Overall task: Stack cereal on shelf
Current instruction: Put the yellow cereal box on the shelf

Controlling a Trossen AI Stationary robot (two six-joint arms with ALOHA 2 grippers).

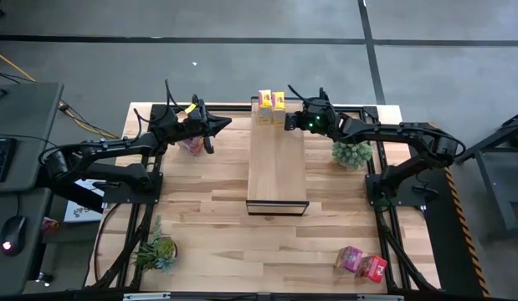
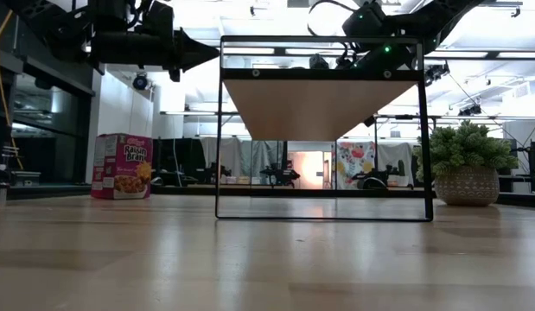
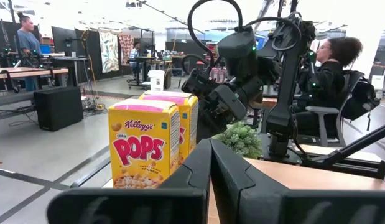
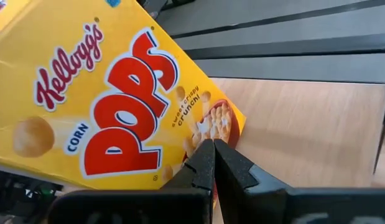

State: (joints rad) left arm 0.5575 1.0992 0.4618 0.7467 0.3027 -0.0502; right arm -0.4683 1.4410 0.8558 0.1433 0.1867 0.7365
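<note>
Two yellow Corn Pops cereal boxes [image 1: 271, 109] stand upright side by side on their bases at the far end of the shelf [image 1: 276, 171]; the left wrist view shows both of these yellow boxes [image 3: 144, 146]. My right gripper [image 1: 289, 122] is shut, its tips at the lower corner of the nearer yellow box [image 4: 111, 106]. My left gripper [image 1: 228, 124] is shut and empty, hovering left of the shelf above a pink Raisin Bran box [image 2: 120, 166] that stands on the table. Another pink box [image 1: 349, 257] and a red box [image 1: 375, 268] lie near the table's near right corner. My right gripper's shut fingertips [image 4: 204, 163] sit right at the lower corner of the yellow box's printed face [image 4: 226, 121], coming slanted downward from the table's right. Whether they touch the box I cannot tell. The box stands upright on the shelf.
A potted plant [image 1: 352, 154] sits right of the shelf under the right arm, and another plant [image 1: 156, 251] is at the near left corner. Most of the shelf top in front of the yellow boxes is bare wood. People are in the room beyond.
</note>
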